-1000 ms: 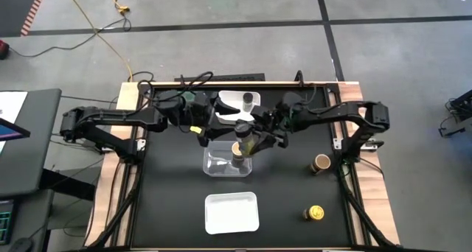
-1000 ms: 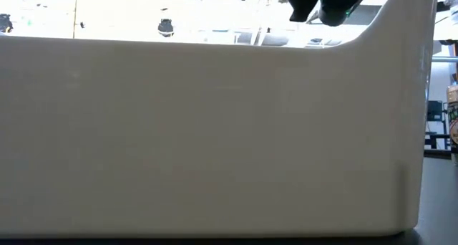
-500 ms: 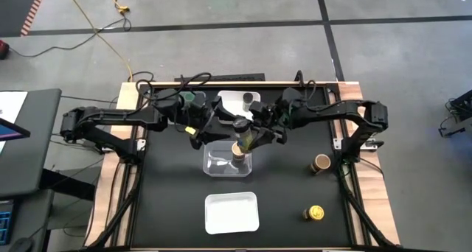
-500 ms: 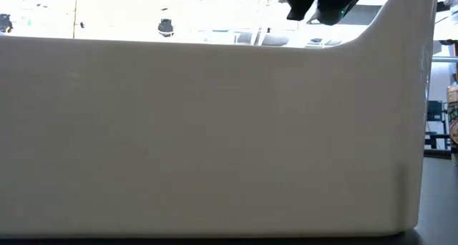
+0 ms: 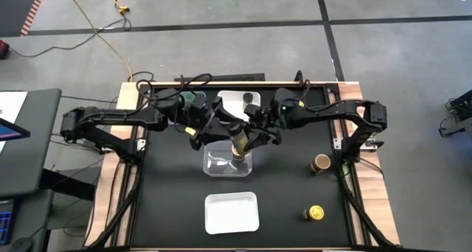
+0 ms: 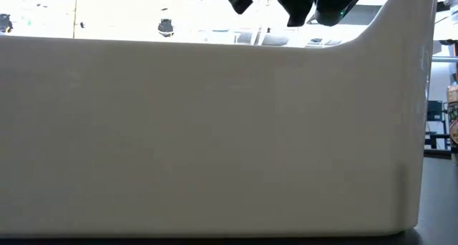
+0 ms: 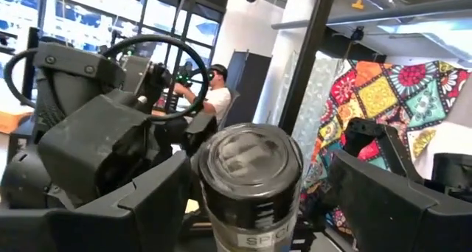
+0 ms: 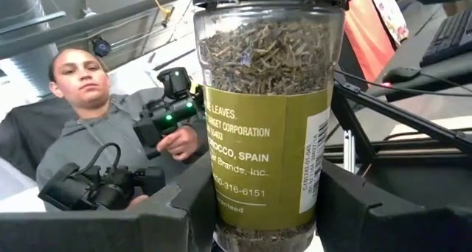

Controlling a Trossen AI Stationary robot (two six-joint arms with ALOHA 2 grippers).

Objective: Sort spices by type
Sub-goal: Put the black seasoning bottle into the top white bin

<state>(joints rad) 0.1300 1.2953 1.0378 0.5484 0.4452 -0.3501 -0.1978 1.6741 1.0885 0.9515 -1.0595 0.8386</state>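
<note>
**Both grippers meet over the clear tray, only the right one gripping a jar**

Compared with a second ago, the two arms have drawn closer together above the clear rectangular plastic tray (image 5: 227, 162). The right gripper (image 5: 243, 138) has barely moved, and the tan-lidded jar that showed standing at the tray's right edge is now mostly covered by the arms. In the low view, more dark arm hardware pokes above the wall of the near white plastic tray (image 6: 215, 130) than before.

The right gripper pinches a clear cylindrical jar of dried green leaves with an olive label (image 8: 262, 116); its fingers (image 8: 369, 208) press against the jar's sides, and the jar stands upright between them, held above the clear tray's far end.

The left gripper (image 5: 214, 127) sits just beside the right one. Its wrist view shows a small jar with a grey metallic-looking lid and black label (image 7: 251, 182) upright between its dark fingers (image 7: 158, 200), which are spread wider than the jar and do not grip it.

Elsewhere, a dark-lidded jar (image 5: 248, 99) stands in the far white tray (image 5: 228, 101). A tan-lidded jar (image 5: 321, 163) and a yellow-lidded jar (image 5: 316, 213) stand well apart on the black tabletop (image 5: 169, 200) at the right. A person in a grey hoodie (image 8: 96, 145) sits beyond the table.
</note>
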